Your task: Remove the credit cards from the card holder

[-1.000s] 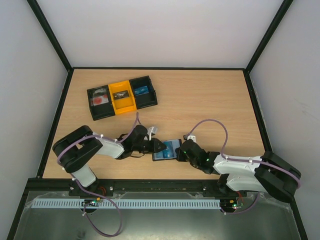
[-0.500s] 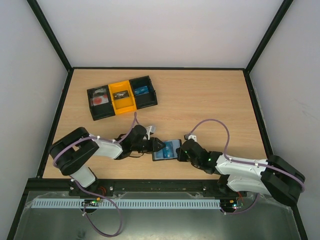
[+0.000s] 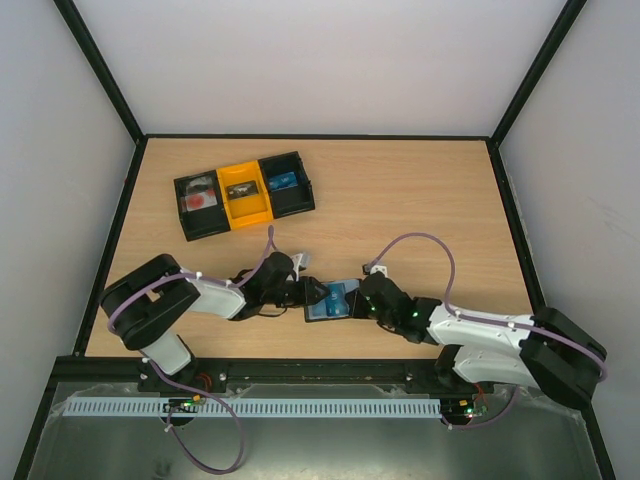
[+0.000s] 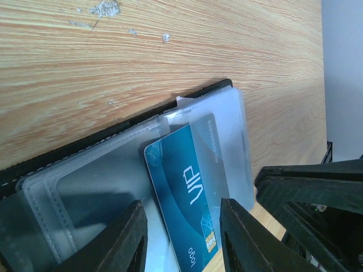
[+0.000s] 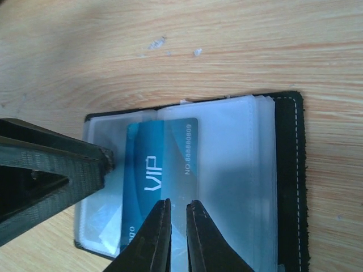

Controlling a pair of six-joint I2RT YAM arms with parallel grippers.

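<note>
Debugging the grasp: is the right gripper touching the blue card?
Cannot tell. In the right wrist view the right gripper overlaps the card, but no view shows contact or a gap.

The light blue credit card (image 5: 167, 150), in the card holder (image 5: 289, 170) near the tabletop's (image 3: 420, 190) near edge, reads "VIP" in white beside a small "NO." line of unclear digits.

**Wooden Table, White Walls**

A light wooden table (image 3: 420, 190) fills the centre of the top view, boxed by plain white walls (image 3: 300, 60) and black frame bars (image 3: 100, 68). Light is even. A grey metal trough (image 3: 400, 450) spans the bottom edge.
</note>
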